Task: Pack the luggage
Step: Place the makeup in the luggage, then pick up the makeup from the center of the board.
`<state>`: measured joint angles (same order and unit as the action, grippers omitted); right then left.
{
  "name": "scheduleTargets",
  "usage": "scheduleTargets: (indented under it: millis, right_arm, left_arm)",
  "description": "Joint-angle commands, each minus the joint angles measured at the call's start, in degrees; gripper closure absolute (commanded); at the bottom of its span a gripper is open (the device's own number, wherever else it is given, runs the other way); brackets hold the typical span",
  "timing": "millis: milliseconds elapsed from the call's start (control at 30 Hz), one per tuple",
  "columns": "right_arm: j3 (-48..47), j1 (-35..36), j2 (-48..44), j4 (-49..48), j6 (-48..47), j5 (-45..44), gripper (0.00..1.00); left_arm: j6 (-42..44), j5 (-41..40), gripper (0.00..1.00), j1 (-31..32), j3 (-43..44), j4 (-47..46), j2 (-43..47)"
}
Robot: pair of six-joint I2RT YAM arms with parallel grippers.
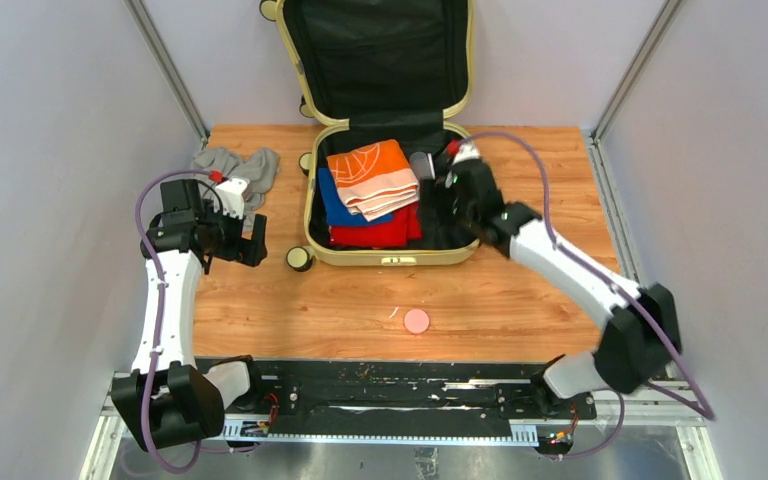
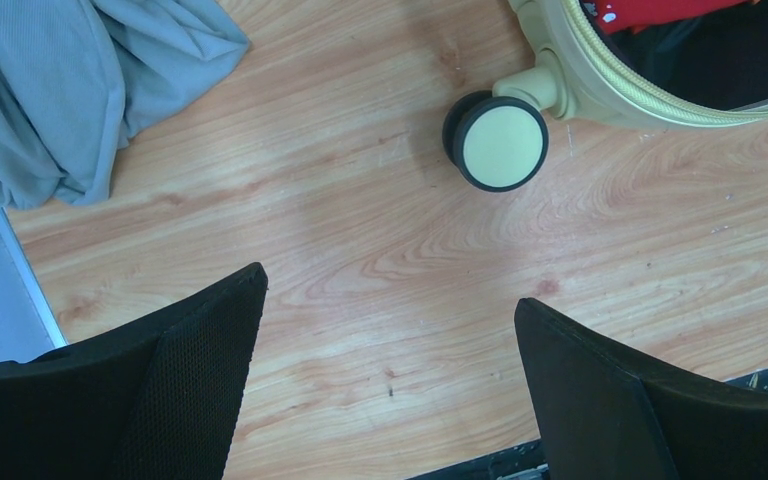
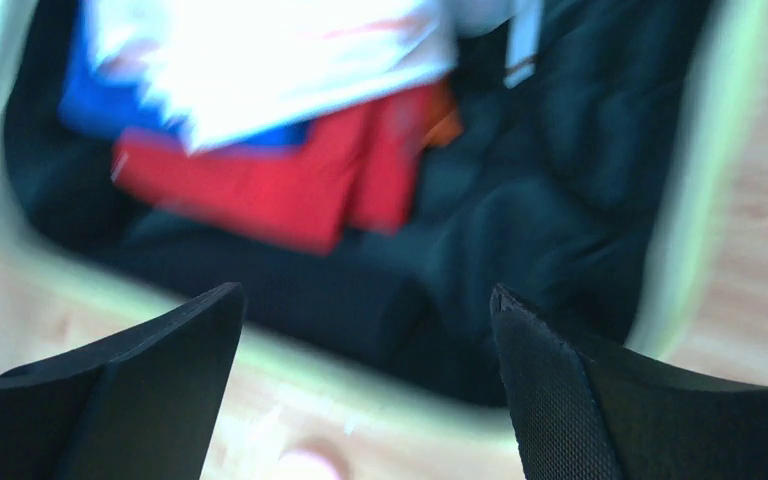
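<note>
Top view is evenly bright under soft overhead light and sharp except for the motion-blurred right arm, with only faint short shadows under the arms and beside the luggage (image 1: 390, 255) on the table (image 1: 520, 290), and mild glare on the metal plate (image 1: 420, 458) at the near edge. Left wrist view is sharp and well lit, with crisp wood grain, a soft shadow beside the wheel (image 2: 496, 143), and dark left fingers (image 2: 190, 390) showing little detail. Right wrist view is heavily motion-blurred: the top folded cloth is blown out to white, the luggage rim is smeared, the lining is nearly black, and only the right fingers (image 3: 580, 400) are sharp.
</note>
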<state>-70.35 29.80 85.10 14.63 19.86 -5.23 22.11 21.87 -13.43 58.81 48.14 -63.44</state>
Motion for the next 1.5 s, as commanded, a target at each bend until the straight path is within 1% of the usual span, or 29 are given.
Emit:
scheduleTargets:
  millis: [0,67,133,233,333,400,600,800,967,1033,1133,1167,1233,1267,1300,1400,1467]
  right_arm:
    - [13.4,14.79,-11.36,4.17,2.4,-4.76,0.04]
    - [18.76,22.33,-15.99,4.78,4.12,-7.8,0.02]
    - [22.91,29.21,-18.75,5.1,6.39,-9.82,0.0]
    - [26.37,34.87,-17.73,6.4,8.99,-10.15,0.0]
    - [27.88,36.1,-14.35,6.75,10.05,-9.07,0.0]
    - [28.68,36.2,-12.07,4.73,9.72,-7.68,0.0]
    - [28.29,36.19,-4.91,0.43,7.33,-7.39,0.0]
    - [28.27,36.11,1.23,-3.16,6.48,-7.84,0.07]
    - [28.17,35.45,3.22,-4.3,6.38,-9.47,0.17]
    - [28.03,35.04,3.11,-4.26,6.26,-9.87,0.24]
    - [27.69,34.49,2.21,-3.78,6.02,-9.88,0.41]
    - [27.39,34.4,1.73,-3.18,5.81,-10.08,0.48]
    - [26.21,34.17,0.15,-1.6,5.04,-10.54,0.65]
    - [25.13,33.71,-1.25,0.1,4.44,-10.66,0.71]
    - [23.61,33.01,-2.65,1.37,3.63,-10.58,0.76]
    - [17.56,28.76,-7.24,5.2,0.23,-9.08,0.79]
    - [12.95,22.94,-9.71,6.14,-1.68,-7.4,0.79]
  left_arm:
    - [0.06,0.98,0.0,-0.41,-0.69,0.51,1.61]
    - [0.19,1.2,0.0,-0.37,-0.84,0.55,1.81]
    - [0.05,1.21,0.0,-0.38,-1.05,0.51,1.83]
    - [0.04,1.42,0.0,-0.32,-1.18,0.52,1.9]
    - [-0.62,1.55,0.0,-0.32,-0.99,0.55,2.07]
    - [-0.85,1.68,0.0,-0.39,-1.04,0.55,2.57]
    - [-0.92,1.1,0.0,-0.37,-1.24,0.57,3.83]
    - [-1.51,1.15,0.0,-0.31,-0.68,0.55,3.49]
    - [-1.54,1.0,0.0,-0.37,-0.23,0.5,3.17]
    - [-1.56,0.98,0.0,-0.37,-0.21,0.55,2.99]
    - [-1.65,1.15,0.0,-0.36,-0.33,0.55,2.57]
    - [-1.76,1.18,0.0,-0.35,-0.29,0.55,2.54]
    - [-1.74,1.18,0.0,-0.36,-0.24,0.55,2.32]
    - [-1.79,1.24,0.0,-0.37,-0.26,0.53,2.23]
    - [-1.74,1.25,0.0,-0.33,-0.2,0.55,2.11]
    - [-1.63,1.21,0.0,-0.31,-0.11,0.46,1.94]
    - [-1.63,1.25,0.0,-0.38,-0.11,0.45,1.75]
